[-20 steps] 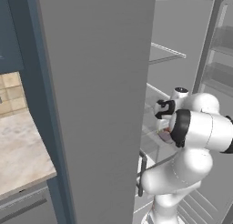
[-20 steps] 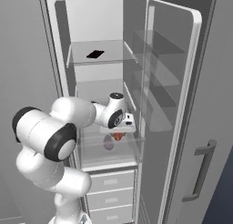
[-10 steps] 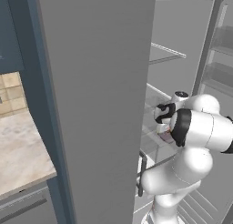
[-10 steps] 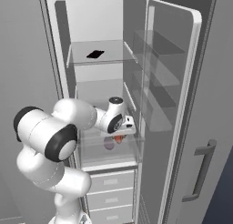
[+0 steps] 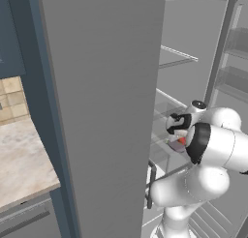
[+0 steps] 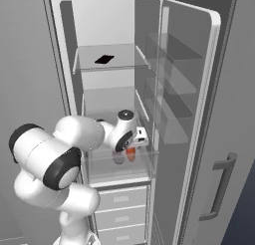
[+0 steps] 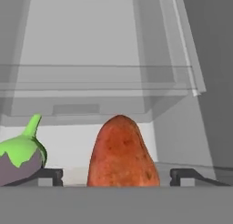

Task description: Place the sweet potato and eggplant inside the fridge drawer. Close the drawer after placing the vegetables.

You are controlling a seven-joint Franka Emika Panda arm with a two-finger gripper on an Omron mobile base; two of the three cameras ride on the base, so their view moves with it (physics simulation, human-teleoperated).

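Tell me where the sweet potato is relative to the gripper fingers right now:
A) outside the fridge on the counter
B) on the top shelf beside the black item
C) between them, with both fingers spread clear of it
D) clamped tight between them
C: in the hand view the sweet potato stands between the fingertips, which sit well apart from its sides, beside the eggplant.

Clear fridge drawer (image 7: pixel 173 123) with sweet potato (image 7: pixel 122 152), eggplant (image 7: pixel 20 161)

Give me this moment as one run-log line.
gripper: open, astride sweet potato | eggplant: beside it | fridge drawer: open, both inside | next: grasp sweet potato
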